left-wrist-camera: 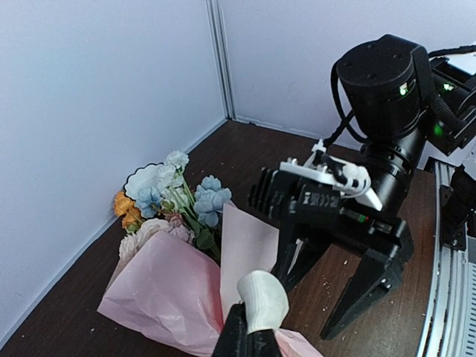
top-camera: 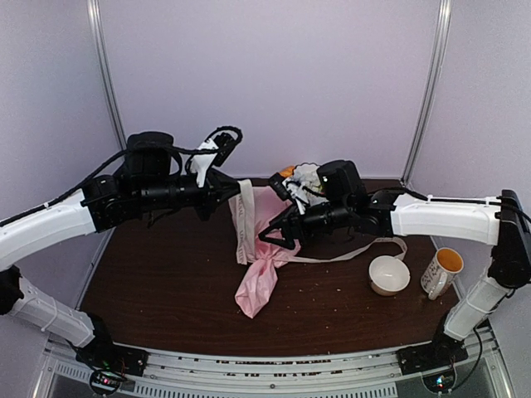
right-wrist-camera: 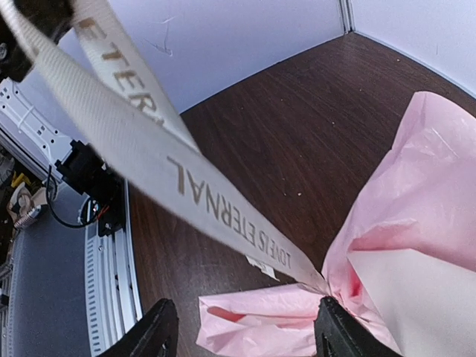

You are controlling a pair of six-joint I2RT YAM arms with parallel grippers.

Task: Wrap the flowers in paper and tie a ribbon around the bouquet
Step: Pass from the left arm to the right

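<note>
Two robot arms meet over a dark brown table (top-camera: 166, 282). The left gripper (top-camera: 235, 184) is clenched on the upper end of the cream ribbon (top-camera: 243, 220), holding it above the table. In the left wrist view only the tips of its black fingers (left-wrist-camera: 238, 335) show, cut off by the bottom edge, with a fold of ribbon bulging above them.

The ribbon runs taut down to the pinched neck of the pink paper (top-camera: 259, 282). The right wrist view shows its printed lettering, with the word "ETERNAL" legible. Whether it is knotted at the neck cannot be made out. A further length trails right across the table toward a white bowl (top-camera: 388, 274) and a mug (top-camera: 440, 269).

The right gripper (top-camera: 280, 236) hangs released just over the neck, jaws apart, gripping nothing.

The wrapped flowers (left-wrist-camera: 178, 197) lie mid-table, blooms toward the back wall. From above, the right arm hides most of them. The left wrist view shows blue, white and orange heads rising out of the paper.
</note>
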